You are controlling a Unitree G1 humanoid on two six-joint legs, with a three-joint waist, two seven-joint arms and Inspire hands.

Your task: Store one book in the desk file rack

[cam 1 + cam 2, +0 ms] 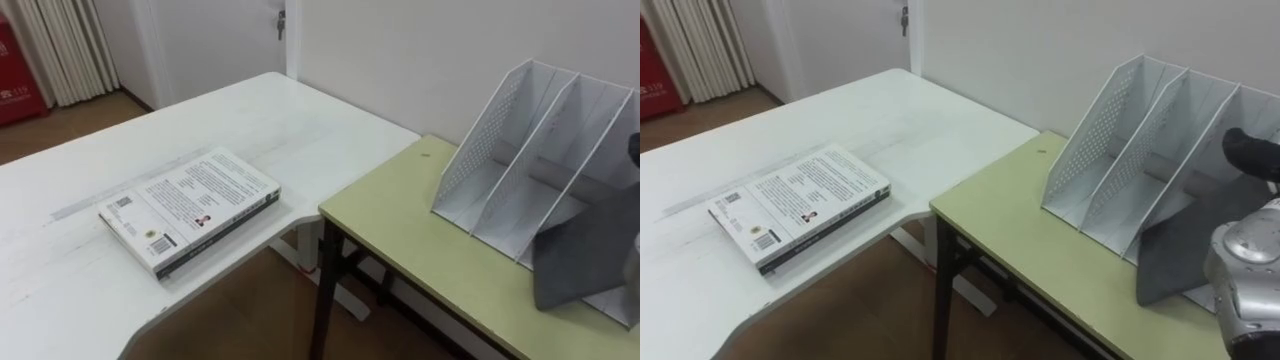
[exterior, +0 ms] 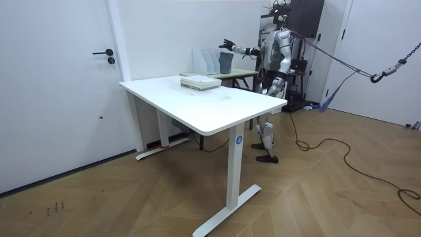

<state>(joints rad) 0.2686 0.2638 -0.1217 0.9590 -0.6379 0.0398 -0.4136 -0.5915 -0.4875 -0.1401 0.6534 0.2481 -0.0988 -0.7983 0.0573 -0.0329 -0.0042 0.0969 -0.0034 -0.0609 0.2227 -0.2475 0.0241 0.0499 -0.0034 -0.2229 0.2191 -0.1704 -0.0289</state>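
A white-covered book (image 1: 190, 208) lies flat near the front edge of the white desk (image 1: 60, 290). On the green table (image 1: 400, 235) stands a white perforated file rack (image 1: 530, 130) with several slanted slots. A dark grey book (image 1: 1185, 250) leans upright in the front of one of its right-hand slots. My right hand (image 2: 227, 45) hovers just above the grey book and the rack with its fingers spread, apart from the book. Its dark edge (image 1: 1252, 152) enters from the right. My left hand (image 2: 268, 80) hangs by my torso.
I stand behind the green table, facing the rack. The white desk stands right against the green table. A wall runs close behind the rack, and a door (image 1: 220, 40) is at the far end.
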